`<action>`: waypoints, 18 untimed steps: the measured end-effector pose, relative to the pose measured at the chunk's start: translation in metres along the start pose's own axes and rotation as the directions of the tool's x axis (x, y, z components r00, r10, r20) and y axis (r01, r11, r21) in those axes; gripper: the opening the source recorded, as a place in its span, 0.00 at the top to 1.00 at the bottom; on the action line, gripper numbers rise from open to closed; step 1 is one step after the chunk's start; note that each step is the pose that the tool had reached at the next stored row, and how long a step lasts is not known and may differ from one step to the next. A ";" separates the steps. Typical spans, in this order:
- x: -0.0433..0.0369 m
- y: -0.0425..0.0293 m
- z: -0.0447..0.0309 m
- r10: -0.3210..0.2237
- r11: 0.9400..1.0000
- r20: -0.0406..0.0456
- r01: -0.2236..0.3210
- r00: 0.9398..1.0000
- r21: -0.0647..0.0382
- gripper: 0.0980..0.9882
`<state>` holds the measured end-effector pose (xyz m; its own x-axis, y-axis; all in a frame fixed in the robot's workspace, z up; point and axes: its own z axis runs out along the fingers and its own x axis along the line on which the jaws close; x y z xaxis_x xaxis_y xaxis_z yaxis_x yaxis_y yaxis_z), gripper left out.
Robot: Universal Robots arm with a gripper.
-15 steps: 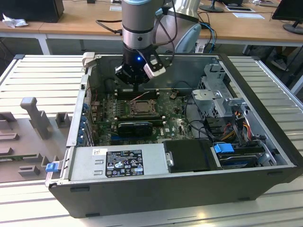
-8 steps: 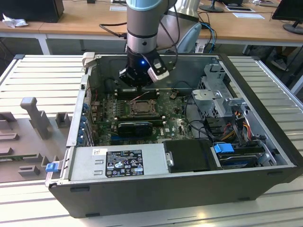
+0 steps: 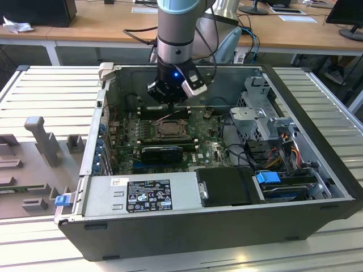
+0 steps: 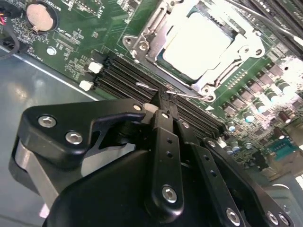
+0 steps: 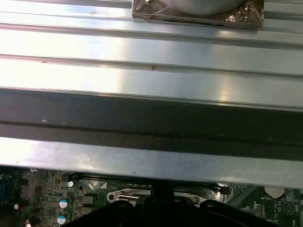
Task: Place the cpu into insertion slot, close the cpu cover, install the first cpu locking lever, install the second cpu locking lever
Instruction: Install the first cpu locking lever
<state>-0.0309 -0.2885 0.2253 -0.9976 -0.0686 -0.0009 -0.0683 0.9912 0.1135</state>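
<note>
From where I stand, the open computer case [image 3: 317, 187] lies on its side on the ribbed metal table [image 3: 45, 90], and the arm reaches down into it. Going from the exterior view's left, past the grey fixture blocks [image 3: 39, 136], I come to the green motherboard [image 3: 210, 153], and over its far part hangs the gripper [image 3: 170, 97].

In the second wrist view the gripper [image 4: 163, 101] has its fingers [image 4: 163, 137] drawn together, and right at their tips sits a thin wire lever [image 4: 156, 88]. They are not pinched on its end but may be pressing against it; I cannot tell.

Just beyond the fingertips, across the long black memory slots [image 4: 123, 71], is the insertion slot [image 4: 142, 45]. The cpu [image 4: 201, 40] lies flat inside it, pale and silvery. The cpu cover [image 4: 163, 28] looks folded down around it, its frame bordering the chip.

So I judge the chip seated and the cover closed. The work now stands at the locking levers: this one, beside the fingers, does not look tucked home yet. Whether the other lever is latched I cannot make out.
</note>
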 end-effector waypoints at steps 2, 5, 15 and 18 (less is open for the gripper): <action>-0.0023 0.0002 0.0010 0.000 1.000 0.000 0.000 1.000 0.000 0.99; -0.0059 0.0006 0.0036 0.000 1.000 0.000 0.000 1.000 0.000 0.99; -0.0122 -0.0009 0.0126 0.000 1.000 0.000 0.000 1.000 0.000 0.99; -0.0141 -0.0014 0.0156 0.000 1.000 0.000 0.000 1.000 0.002 0.99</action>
<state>-0.0169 -0.2871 0.2097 -0.9976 -0.0686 -0.0008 -0.0683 0.9914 0.1118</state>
